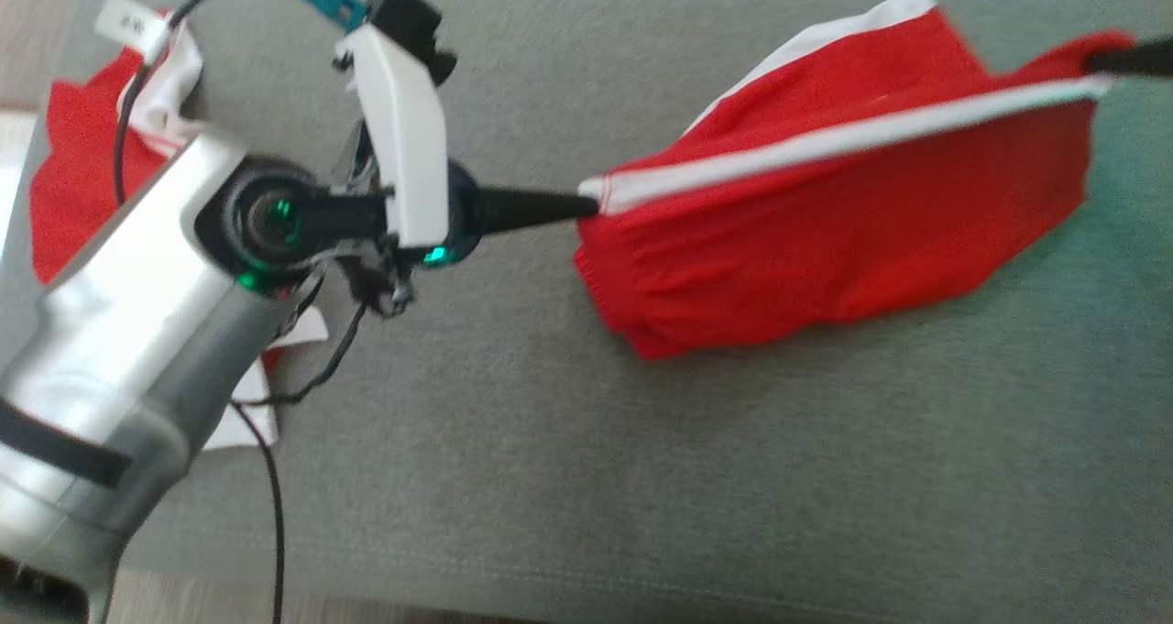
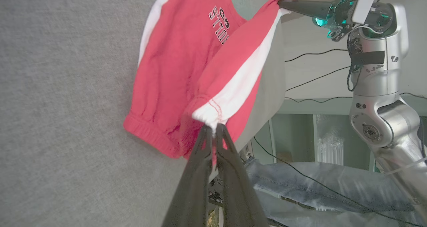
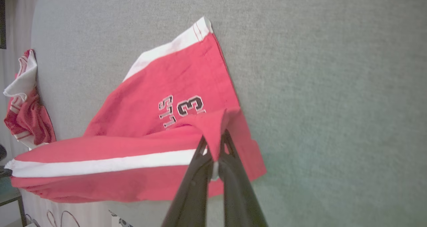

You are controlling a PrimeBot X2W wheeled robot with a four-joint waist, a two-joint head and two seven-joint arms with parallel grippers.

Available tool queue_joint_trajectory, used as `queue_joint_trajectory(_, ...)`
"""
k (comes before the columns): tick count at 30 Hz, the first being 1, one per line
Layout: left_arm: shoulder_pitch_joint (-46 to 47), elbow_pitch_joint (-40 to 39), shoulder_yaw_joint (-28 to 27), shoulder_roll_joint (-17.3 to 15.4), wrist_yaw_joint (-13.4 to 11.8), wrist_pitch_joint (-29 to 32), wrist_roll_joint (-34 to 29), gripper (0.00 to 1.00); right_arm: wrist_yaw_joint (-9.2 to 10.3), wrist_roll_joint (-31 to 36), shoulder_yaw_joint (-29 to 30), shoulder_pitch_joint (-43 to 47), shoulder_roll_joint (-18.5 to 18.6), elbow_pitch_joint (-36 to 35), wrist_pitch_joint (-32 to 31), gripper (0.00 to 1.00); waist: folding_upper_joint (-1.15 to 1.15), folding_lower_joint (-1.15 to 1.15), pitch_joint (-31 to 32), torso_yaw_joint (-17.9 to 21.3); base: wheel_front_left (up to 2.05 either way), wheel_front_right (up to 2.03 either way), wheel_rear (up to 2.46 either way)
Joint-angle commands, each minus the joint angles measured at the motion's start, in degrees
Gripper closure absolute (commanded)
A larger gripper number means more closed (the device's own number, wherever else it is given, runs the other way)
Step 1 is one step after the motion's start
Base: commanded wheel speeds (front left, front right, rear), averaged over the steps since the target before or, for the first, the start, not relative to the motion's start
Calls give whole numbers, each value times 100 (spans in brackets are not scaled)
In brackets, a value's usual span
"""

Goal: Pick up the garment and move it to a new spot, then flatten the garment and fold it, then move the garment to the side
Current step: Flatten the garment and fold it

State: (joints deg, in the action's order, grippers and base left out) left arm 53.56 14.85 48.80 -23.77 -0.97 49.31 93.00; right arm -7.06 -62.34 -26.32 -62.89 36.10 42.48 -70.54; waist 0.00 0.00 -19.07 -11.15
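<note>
My left fingers (image 1: 541,210) and right fingers (image 1: 1132,56) clamp shut on the red, white-striped cotton shorts (image 1: 825,212); I'd lower them evenly, kept taut.

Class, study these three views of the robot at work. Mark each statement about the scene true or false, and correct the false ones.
1. The left tool and the right tool are each shut on the red shorts. True.
2. The red shorts lie neatly folded on the grey surface. False: they are unfolded, stretched between the two tools.
3. A white stripe runs along the edge stretched between the tools. True.
4. The shorts are plain, with no print. False: black lettering shows on the red cloth.
5. A second red and white garment lies bunched near the surface's edge. True.
</note>
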Motion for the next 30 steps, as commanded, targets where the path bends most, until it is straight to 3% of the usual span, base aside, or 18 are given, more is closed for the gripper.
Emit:
queue_joint_trajectory(1, 415, -17, -365, -117, 29, -54, -73, 100, -43, 215, 126, -317, -47, 56, -85, 100, 0, 0, -397, -341, 0, 0, 0)
queue_joint_trajectory(15, 907, 650, -453, 340, 227, -275, -214, 100, -43, 1327, 662, -1420, -589, 945, -212, 100, 0, 0, -1037, -674, 0, 0, 0)
queue_joint_trajectory(16, 923, 683, -453, 353, 244, -281, -222, 100, -43, 1360, 717, -1449, -625, 956, -176, 96, 0, 0, -1055, -679, 0, 0, 0)
queue_joint_trajectory(18, 942, 746, -458, 373, 274, -290, -230, 100, -43, 1417, 812, -1474, -690, 984, -141, 86, 0, 0, -1071, -682, 0, 0, 0)
queue_joint_trajectory(19, 949, 773, -462, 377, 286, -291, -231, 100, -43, 1448, 847, -1483, -718, 986, -132, 76, 0, 0, -1076, -678, 0, 0, 0)
queue_joint_trajectory(20, 956, 799, -467, 380, 297, -291, -231, 100, -43, 1472, 887, -1490, -745, 969, -94, 59, 0, 0, -1078, -672, 0, 0, 0)
queue_joint_trajectory(21, 966, 823, -467, 377, 310, -292, -240, 100, -43, 1488, 931, -1490, -771, 953, -51, 16, 0, 0, -1075, -665, 0, 0, 0)
queue_joint_trajectory(22, 981, 844, -470, 365, 328, -319, -272, 84, -43, 1495, 978, -1489, -800, 930, 0, 0, 0, 0, -1067, -654, 0, 0, 0)
queue_joint_trajectory(23, 989, 876, -474, 358, 339, -355, -303, 4, -43, 1489, 1034, -1483, -834, 908, 59, 0, 0, 0, -1047, -640, 0, 0, 0)
queue_joint_trajectory(24, 989, 911, -465, 353, 352, -364, -325, 0, -43, 1472, 1090, -1468, -874, 892, 105, 0, 0, 0, -1019, -623, 0, 0, 0)
queue_joint_trajectory(30, 939, 1098, -363, 194, 420, -439, -561, 0, -43, 1339, 1326, -1200, -1018, 483, 758, 0, 0, 0, -699, -509, 0, 0, 0)
